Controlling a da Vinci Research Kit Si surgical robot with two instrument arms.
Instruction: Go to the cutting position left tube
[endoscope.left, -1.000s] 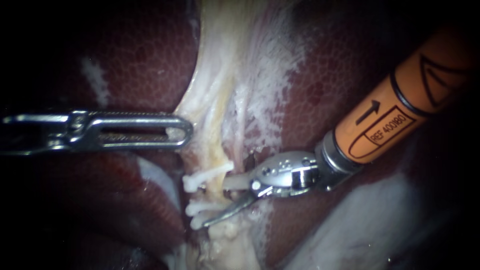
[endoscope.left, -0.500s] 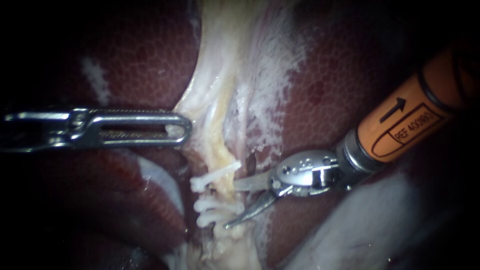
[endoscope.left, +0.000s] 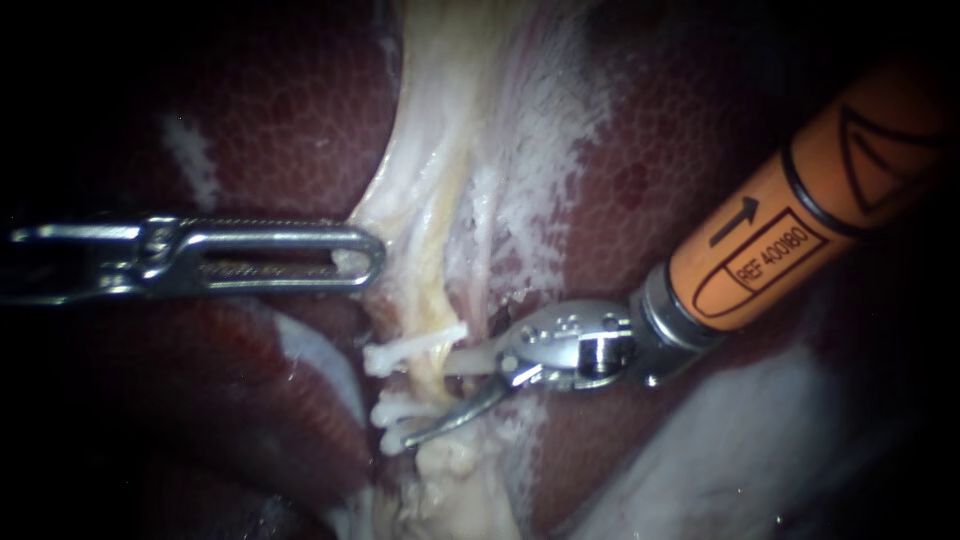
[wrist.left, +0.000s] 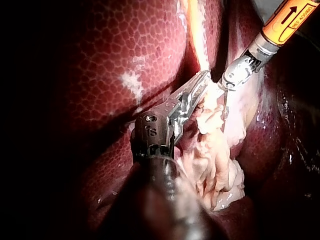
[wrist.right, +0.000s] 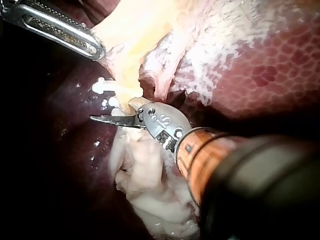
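Two jaws of right instrument agape astride tube; left instrument tight on tissue

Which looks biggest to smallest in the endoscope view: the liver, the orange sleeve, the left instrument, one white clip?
1. the liver
2. the orange sleeve on the right instrument; it seems nearer the camera, so its lead over the next is unsure
3. the left instrument, shut on pale tissue
4. the white clip
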